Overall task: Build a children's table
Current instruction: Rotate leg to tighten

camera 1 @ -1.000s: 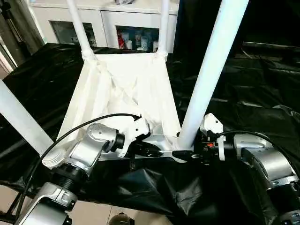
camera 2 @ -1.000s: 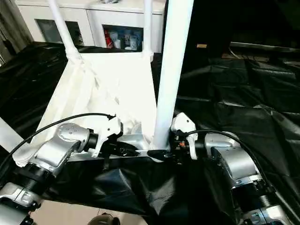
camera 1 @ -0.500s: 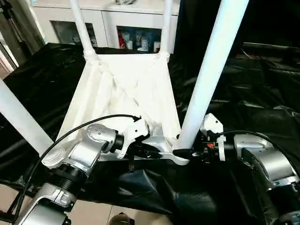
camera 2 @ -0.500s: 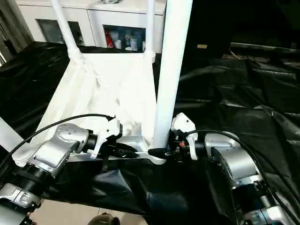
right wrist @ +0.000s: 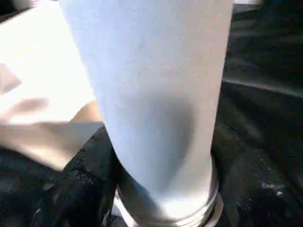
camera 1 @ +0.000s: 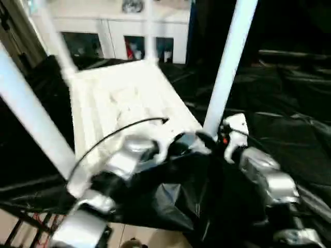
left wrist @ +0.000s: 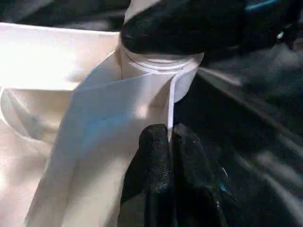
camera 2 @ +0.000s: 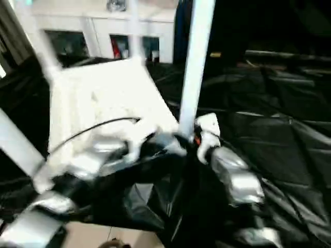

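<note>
Black fingers of the right gripper (right wrist: 161, 208) are sitting either side of the near right leg (right wrist: 151, 94) right at its base — jaws standing wide around the tube, closed onto it as far as the wrist view is showing. That leg is rising straight up from the gripper, long axis near vertical, and its foot is sitting in the round corner socket (left wrist: 158, 66) of the upturned tabletop (camera 1: 124, 98). So the thing to work is directly above and between the right fingers; any seating push would be running down along the tube into the socket, I'm judging.

Left gripper (left wrist: 163, 156) is pinched shut on the thin white rim of the tabletop just beside that same socket — steadying the corner. Both hands are crowding the same near corner, right one on the leg, left one on the edge next to it.

Outward: tabletop is lying ribbed side up on the black-draped work table (camera 1: 289, 119), running away from the robot. Another leg (camera 1: 31, 113) is slanting up at the near left corner, well apart from the grippers. Far legs are too blurred to say much.
</note>
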Tool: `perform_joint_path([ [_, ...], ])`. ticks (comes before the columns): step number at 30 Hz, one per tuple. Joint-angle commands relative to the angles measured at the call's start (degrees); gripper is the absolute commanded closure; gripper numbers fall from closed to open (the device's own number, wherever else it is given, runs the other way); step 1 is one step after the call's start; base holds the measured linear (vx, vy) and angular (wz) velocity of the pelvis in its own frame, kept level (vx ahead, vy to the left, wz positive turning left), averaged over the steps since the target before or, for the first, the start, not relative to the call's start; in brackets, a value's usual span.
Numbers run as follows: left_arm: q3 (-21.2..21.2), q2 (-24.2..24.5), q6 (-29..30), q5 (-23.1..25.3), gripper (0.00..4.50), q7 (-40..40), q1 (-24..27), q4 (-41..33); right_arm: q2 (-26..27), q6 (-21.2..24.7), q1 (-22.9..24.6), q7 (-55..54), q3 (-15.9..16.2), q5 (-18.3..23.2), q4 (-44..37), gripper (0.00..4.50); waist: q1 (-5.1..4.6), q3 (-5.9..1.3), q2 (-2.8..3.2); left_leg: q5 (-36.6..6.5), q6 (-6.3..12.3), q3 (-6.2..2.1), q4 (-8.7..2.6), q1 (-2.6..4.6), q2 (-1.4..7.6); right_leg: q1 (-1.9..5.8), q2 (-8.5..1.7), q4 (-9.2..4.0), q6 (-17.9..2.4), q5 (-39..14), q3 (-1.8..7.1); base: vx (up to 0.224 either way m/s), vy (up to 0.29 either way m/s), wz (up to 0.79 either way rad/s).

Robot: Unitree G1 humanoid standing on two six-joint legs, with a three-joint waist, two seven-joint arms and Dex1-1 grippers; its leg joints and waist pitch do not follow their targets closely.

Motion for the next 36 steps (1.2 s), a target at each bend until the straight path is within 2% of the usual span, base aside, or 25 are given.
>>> perform_joint_path([
  [1,0.0,-4.6,-1.9,-2.0,4.5,1.5,-2.1,-0.7,3.7,2.4,1.2,0.2,5.9,-1.7,3.6,2.02,-0.02,-2.82,-1.35,-16.4,-0.3,-1.62,-5.1,0.52,2.93,1.52,-4.32,-6.19,-7.5,-22.6,2.07,0.0,0.0,0.0],
  [2,-0.9,-4.9,-2.9,-1.5,4.5,0.8,-2.1,-0.6,4.4,0.5,0.3,1.1,6.5,-1.9,4.6,1.67,-0.09,-2.96,-1.17,-15.1,0.29,-1.54,-5.07,0.29,3.01,1.57,-4.28,-5.92,-8.2,-19.1,2.08,0.0,0.0,0.0],
  [3,-0.9,-4.9,-2.9,-1.5,4.5,0.8,-2.1,-0.6,4.4,0.5,0.3,1.1,6.5,-1.9,4.6,1.67,-0.12,-2.97,-1.16,-15.0,0.42,-1.52,-5.05,0.2,2.99,1.63,-4.28,-5.88,-8.4,-18.4,2.06,0.0,0.0,0.0],
  [4,-1.0,-4.8,-3.1,-1.4,4.5,0.4,-2.0,-0.7,4.6,0.1,0.1,1.7,6.4,-1.6,4.8,1.32,-0.16,-2.97,-1.17,-14.8,0.55,-1.48,-5.05,0.16,2.96,1.68,-4.22,-5.83,-8.5,-17.7,2.06,0.0,0.0,0.0],
  [5,-1.0,-4.7,-3.1,-1.6,4.5,0.0,-1.8,-0.9,4.8,0.1,0.0,2.2,6.1,-1.0,4.8,1.29,-0.16,-3.01,-1.18,-14.4,0.99,-1.41,-4.99,0.16,2.95,1.76,-4.2,-5.73,-9.0,-16.2,2.04,0.0,0.0,0.0],
  [9,-1.2,-2.8,-4.5,-1.4,4.5,-3.1,-0.9,-1.2,3.0,-1.5,0.0,4.7,6.6,-1.4,3.1,0.91,-0.08,-2.99,-1.24,-14.2,1.42,-1.34,-5.02,0.16,2.97,1.77,-4.27,-5.83,-9.0,-16.7,2.1,0.0,0.0,0.0],
  [12,-1.6,-0.7,-4.5,-1.9,4.5,-5.8,0.1,-2.6,-0.2,-2.0,0.6,10.6,7.8,-0.9,1.3,0.91,0.11,-3.03,-1.28,-13.5,2.04,-1.35,-4.96,0.02,3.07,1.96,-4.3,-5.76,-8.9,-15.6,2.13,0.0,0.0,0.0],
  [14,-1.9,2.1,-5.2,-2.7,4.5,-10.1,1.3,-4.7,-5.6,-2.9,1.9,19.7,9.7,0.0,-1.7,0.91,0.25,-3.11,-1.18,-12.9,2.37,-1.35,-4.83,0.0,3.17,2.03,-4.36,-5.61,-9.3,-14.3,2.11,0.0,0.0,0.0],
  [15,-2.2,3.0,-5.6,-2.7,4.5,-11.4,1.6,-5.4,-7.2,-2.7,2.2,22.2,9.9,0.6,-2.8,0.91,0.33,-3.08,-1.34,-12.4,3.0,-1.3,-4.76,-0.13,3.19,2.26,-4.29,-5.56,-9.4,-13.0,2.12,0.0,0.0,0.0],
  [16,-2.5,3.8,-5.9,-2.8,4.5,-12.6,1.9,-6.0,-8.2,-2.3,2.5,23.8,10.0,1.1,-3.5,0.91,0.49,-3.19,-1.24,-12.0,3.39,-1.3,-4.65,-0.04,3.24,2.18,-4.29,-5.47,-9.5,-12.2,2.14,0.0,0.0,0.0],
  [20,-2.6,7.0,-5.2,-4.3,4.5,-17.8,3.2,-9.1,-12.9,-1.3,3.0,30.2,10.0,2.0,-5.5,0.91,0.69,-3.68,-1.06,-7.7,4.85,-1.1,-4.09,-0.24,3.49,2.25,-4.12,-4.45,-12.7,-4.2,1.59,0.0,0.0,0.0],
  [23,-3.1,8.8,-5.5,-4.3,4.5,-20.0,3.8,-10.0,-14.5,-1.2,2.9,32.0,9.9,1.9,-5.8,0.91,0.83,-3.87,-0.8,-6.0,6.04,-0.78,-3.58,-0.32,3.6,1.9,-4.03,-4.01,-14.9,-0.2,1.28,0.0,0.0,0.0],
  [26,-3.8,11.5,-5.3,-4.7,4.5,-24.0,5.2,-12.5,-16.5,-0.7,2.8,34.9,10.1,2.8,-6.5,0.91,1.2,-3.86,-0.97,-6.6,5.9,-0.88,-3.65,-0.44,3.7,2.21,-4.24,-3.92,-14.9,-1.4,1.1,0.0,0.0,0.0],
  [30,-4.2,13.1,-5.2,-4.9,4.5,-26.1,6.1,-13.9,-16.8,-0.8,2.8,35.9,10.3,2.8,-6.7,0.91,1.59,-3.92,-1.02,-6.9,5.38,-0.78,-3.63,-0.32,3.79,2.03,-4.23,-3.93,-14.7,-2.7,1.11,0.0,0.0,0.0],
  [32,-4.3,13.3,-5.0,-5.0,4.5,-26.6,6.3,-14.3,-16.9,-0.8,2.9,36.2,10.4,2.9,-6.7,1.16,1.71,-3.92,-0.98,-6.9,5.04,-0.85,-3.7,-0.36,3.81,2.08,-4.3,-3.85,-14.6,-2.9,1.1,0.0,0.0,0.0],
  [34,-4.5,13.8,-4.8,-5.1,4.5,-27.1,6.8,-15.1,-16.6,-0.9,2.8,36.6,10.7,2.8,-6.5,1.27,1.63,-3.96,-1.17,-7.0,4.91,-0.84,-3.69,-0.37,3.77,2.15,-4.31,-3.81,-14.6,-2.8,1.09,0.0,0.0,0.0],
  [35,-4.6,14.0,-4.7,-5.2,4.5,-27.4,7.1,-15.5,-16.4,-0.7,2.7,36.8,10.8,3.1,-6.5,1.49,1.63,-3.99,-1.17,-6.5,5.01,-0.85,-3.64,-0.45,3.74,2.18,-4.32,-3.74,-14.5,-2.4,1.08,0.0,0.0,0.0],
  [36,-4.6,14.1,-4.6,-5.2,4.5,-27.5,7.2,-15.8,-16.5,-0.5,2.7,37.0,11.0,3.3,-6.6,1.49,1.63,-4.04,-1.14,-6.0,5.1,-0.85,-3.61,-0.42,3.73,2.16,-4.27,-3.69,-14.5,-2.1,1.06,0.0,0.0,0.0],
])
